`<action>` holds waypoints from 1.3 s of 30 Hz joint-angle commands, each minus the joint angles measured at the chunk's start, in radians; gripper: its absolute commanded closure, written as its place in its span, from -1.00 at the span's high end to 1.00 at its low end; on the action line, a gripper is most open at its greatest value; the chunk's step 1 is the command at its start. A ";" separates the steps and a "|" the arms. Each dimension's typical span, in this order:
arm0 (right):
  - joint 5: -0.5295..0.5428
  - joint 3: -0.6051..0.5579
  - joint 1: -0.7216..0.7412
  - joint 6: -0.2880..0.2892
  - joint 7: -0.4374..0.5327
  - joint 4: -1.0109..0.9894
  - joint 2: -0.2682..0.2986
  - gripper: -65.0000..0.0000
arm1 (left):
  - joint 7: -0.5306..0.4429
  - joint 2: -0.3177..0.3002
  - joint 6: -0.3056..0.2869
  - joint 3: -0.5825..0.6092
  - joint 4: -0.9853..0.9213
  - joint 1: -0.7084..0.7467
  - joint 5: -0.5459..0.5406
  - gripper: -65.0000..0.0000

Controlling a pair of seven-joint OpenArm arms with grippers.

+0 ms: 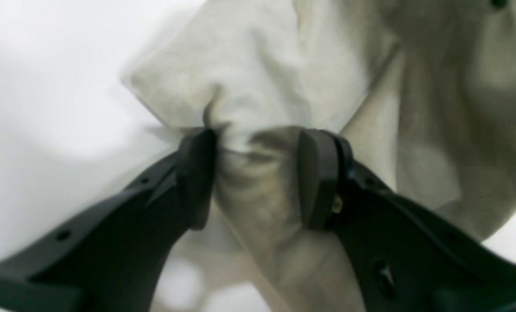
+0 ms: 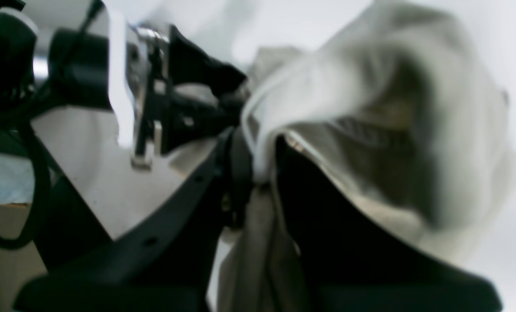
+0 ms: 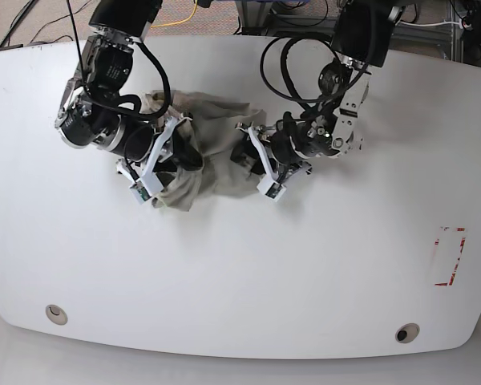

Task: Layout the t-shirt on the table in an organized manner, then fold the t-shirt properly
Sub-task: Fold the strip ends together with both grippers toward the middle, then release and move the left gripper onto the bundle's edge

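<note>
T-shirt crumpled, bunched | left hand clamps it | right hand clamps it

Brown speckled carpet beyond the far edge, yellow cable lying across it, black cables at the far left corner, metal frame at the far right (partly cut off)

Robotics lab: white table with red tape rectangle, aluminium framing behind, loose cables on brown carpet.
</note>
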 commanded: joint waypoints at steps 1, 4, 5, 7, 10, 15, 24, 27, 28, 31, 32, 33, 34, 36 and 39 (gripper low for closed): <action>-0.030 -0.024 0.019 0.002 0.022 0.018 -0.016 -0.92 | 0.052 0.004 0.005 0.008 0.000 0.002 0.012 -0.12; -0.067 -0.040 0.019 0.002 0.031 0.017 -0.036 -0.91 | 0.052 0.014 0.005 0.007 0.000 0.002 0.009 -0.12; -0.070 -0.046 0.019 0.002 0.037 0.017 -0.038 -0.88 | 0.052 0.017 0.005 0.007 0.000 0.002 0.009 -0.12; -0.071 -0.061 0.019 0.002 0.051 0.017 -0.039 -0.77 | 0.052 0.017 0.005 0.007 0.000 0.002 0.009 -0.12; -0.073 -0.072 0.018 0.002 0.054 0.017 -0.039 -0.46 | 0.052 0.017 0.005 0.007 0.000 0.002 0.007 -0.12; -0.073 -0.072 0.012 0.002 0.054 0.017 -0.038 0.16 | 0.052 0.017 0.005 0.007 0.000 0.001 0.007 -0.12; -0.068 -0.074 0.012 0.002 0.054 0.020 -0.035 0.86 | 0.050 0.017 0.005 0.003 0.000 -0.001 0.007 -0.12; -0.068 -0.074 0.012 0.002 0.051 0.023 -0.035 0.86 | 0.050 0.017 0.005 0.002 0.001 -0.003 0.007 -0.12; -0.067 -0.074 0.012 0.002 0.049 0.023 -0.033 0.86 | 0.050 0.017 0.005 0.002 0.001 -0.004 0.007 -0.12; -0.067 -0.070 0.012 0.002 0.049 0.023 -0.025 0.86 | 0.050 0.017 0.005 -0.001 0.012 -0.015 0.007 -0.12; -0.067 -0.070 0.010 0.002 0.049 0.024 -0.016 0.86 | 0.050 0.017 0.005 -0.004 0.021 -0.016 0.005 -0.12; -0.067 -0.070 0.010 0.002 0.049 0.024 -0.005 0.86 | 0.050 0.017 0.005 -0.012 0.036 -0.016 0.005 -0.12; -0.067 -0.070 0.010 0.002 0.049 0.024 0.001 0.86 | 0.050 0.017 0.005 -0.020 0.047 -0.016 0.005 -0.12; -0.067 -0.069 0.010 0.002 0.049 0.024 0.014 0.86 | 0.050 0.017 0.002 -0.039 0.078 -0.015 0.005 -0.12; -0.067 -0.043 0.010 0.002 0.051 0.024 0.041 0.86 | 0.050 0.017 0.002 -0.075 0.133 -0.010 0.005 -0.12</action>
